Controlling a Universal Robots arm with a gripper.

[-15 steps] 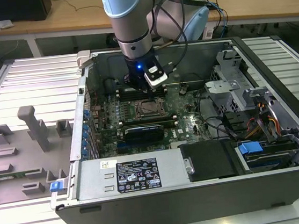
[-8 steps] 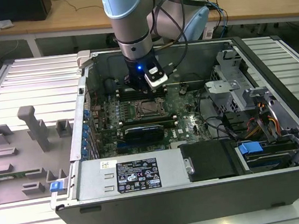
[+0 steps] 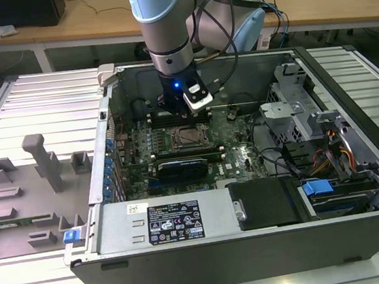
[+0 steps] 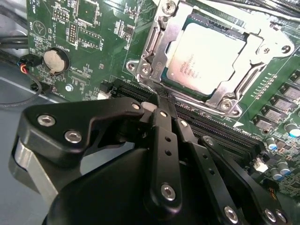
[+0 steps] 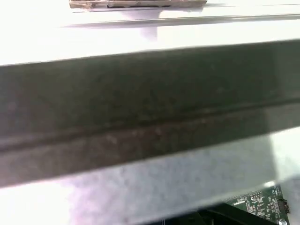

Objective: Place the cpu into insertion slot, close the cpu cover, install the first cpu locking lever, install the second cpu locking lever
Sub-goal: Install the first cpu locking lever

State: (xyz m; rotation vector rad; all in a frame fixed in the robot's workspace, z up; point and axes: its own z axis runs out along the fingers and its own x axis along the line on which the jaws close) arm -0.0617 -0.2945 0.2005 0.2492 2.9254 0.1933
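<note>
With cpu (image 4: 202, 60) under cpu cover (image 4: 164, 40) | tool (image 4: 159, 105) beside | slatted metal bench (image 3: 28, 105)

Robotics lab or electronics workshop.
An opened computer case (image 3: 248, 176) lies on a slatted metal table (image 3: 28, 105); wooden desks (image 3: 94, 22) stand behind.

A broad dark band (image 5: 140, 103) runs straight across the first wrist view, a faint ridge line along its length. Pale grey surface (image 5: 164, 187) lies below it, bright white above. A corner of green circuit board (image 5: 260, 204) peeks in, beside a black edge (image 5: 220, 216).
</note>
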